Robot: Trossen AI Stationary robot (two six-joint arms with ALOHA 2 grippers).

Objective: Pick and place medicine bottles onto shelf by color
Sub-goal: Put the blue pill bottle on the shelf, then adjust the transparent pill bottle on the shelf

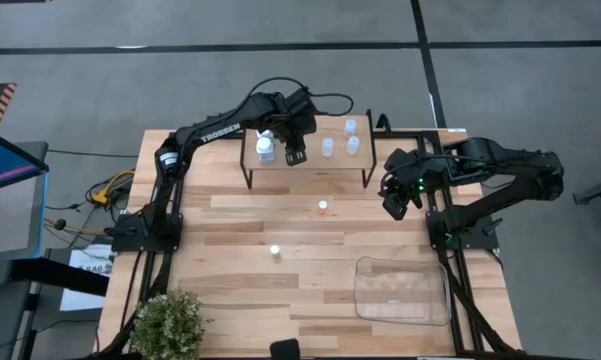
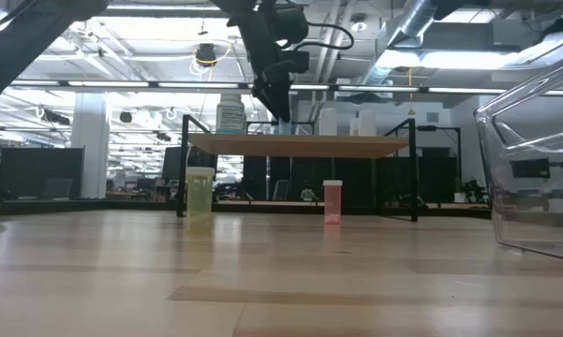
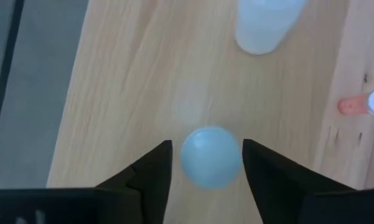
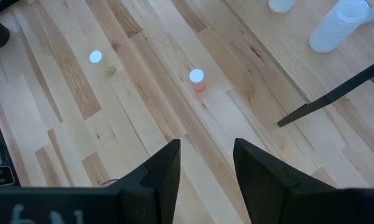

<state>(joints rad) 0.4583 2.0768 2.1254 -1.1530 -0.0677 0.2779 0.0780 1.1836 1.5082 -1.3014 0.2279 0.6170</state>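
Note:
The shelf (image 1: 310,172) stands at the table's far middle. My left gripper (image 3: 206,163) is open above its board, fingers pointing down on either side of a pale bluish bottle (image 3: 211,157) that stands on the board. Two white bottles (image 1: 266,148) and three clear-bluish bottles (image 1: 352,145) also stand on the shelf. A red-orange bottle (image 1: 322,207) and a yellow one (image 1: 275,251) stand on the table in front of it. My right gripper (image 4: 205,163) hangs open over the table's right side, with nothing between its fingers.
A clear plastic tray (image 1: 402,290) lies at the near right. A potted plant (image 1: 170,325) sits at the near left corner. Bare tabletop lies between the shelf and the near edge, apart from the two small bottles.

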